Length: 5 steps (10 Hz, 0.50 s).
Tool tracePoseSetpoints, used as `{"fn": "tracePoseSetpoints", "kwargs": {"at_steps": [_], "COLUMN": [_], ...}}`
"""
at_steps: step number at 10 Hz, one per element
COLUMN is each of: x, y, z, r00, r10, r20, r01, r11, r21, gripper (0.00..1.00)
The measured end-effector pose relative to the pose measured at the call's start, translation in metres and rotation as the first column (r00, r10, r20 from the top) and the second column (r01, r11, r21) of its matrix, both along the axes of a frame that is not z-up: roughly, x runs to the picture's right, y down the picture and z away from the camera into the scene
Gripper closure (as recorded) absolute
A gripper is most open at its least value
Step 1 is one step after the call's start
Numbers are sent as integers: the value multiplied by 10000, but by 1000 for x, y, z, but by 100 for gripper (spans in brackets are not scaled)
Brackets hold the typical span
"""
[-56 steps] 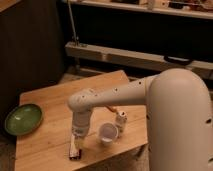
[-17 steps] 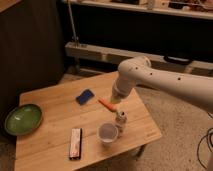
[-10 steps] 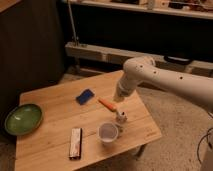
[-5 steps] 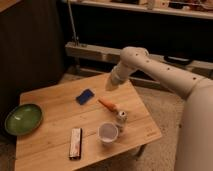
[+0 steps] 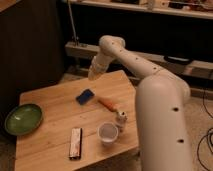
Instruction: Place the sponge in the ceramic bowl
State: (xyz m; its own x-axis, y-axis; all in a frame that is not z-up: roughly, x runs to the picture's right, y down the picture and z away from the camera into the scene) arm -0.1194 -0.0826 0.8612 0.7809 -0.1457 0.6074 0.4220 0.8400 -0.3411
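The blue sponge [image 5: 85,96] lies flat on the wooden table [image 5: 55,117], near its middle toward the back. The green ceramic bowl [image 5: 22,118] sits at the table's left edge, with nothing in it. My gripper [image 5: 92,75] hangs at the end of the white arm, above the table's far edge, up and slightly right of the sponge and clear of it. It holds nothing that I can see.
An orange stick-like item [image 5: 106,104] lies right of the sponge. A small white cup [image 5: 108,133] and a small can [image 5: 120,119] stand near the front right. A long dark-and-white bar [image 5: 75,143] lies at the front. Dark shelving stands behind the table.
The arm has swung away from the front of the table, back over the far edge. The gripper now hangs nearer the sponge. Nothing on the table moved.
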Motion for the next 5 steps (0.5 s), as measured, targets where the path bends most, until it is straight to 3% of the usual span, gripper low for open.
{"fn": "tracePoseSetpoints", "kwargs": {"at_steps": [2, 5], "x": [-9, 11], "y": [1, 13], "z": [8, 16], "r00": [9995, 9966], "r10": [-313, -800], "r20": [-80, -205], "r01": [315, 811], "r11": [9992, 9949], "r21": [244, 602], "gripper": [66, 36]}}
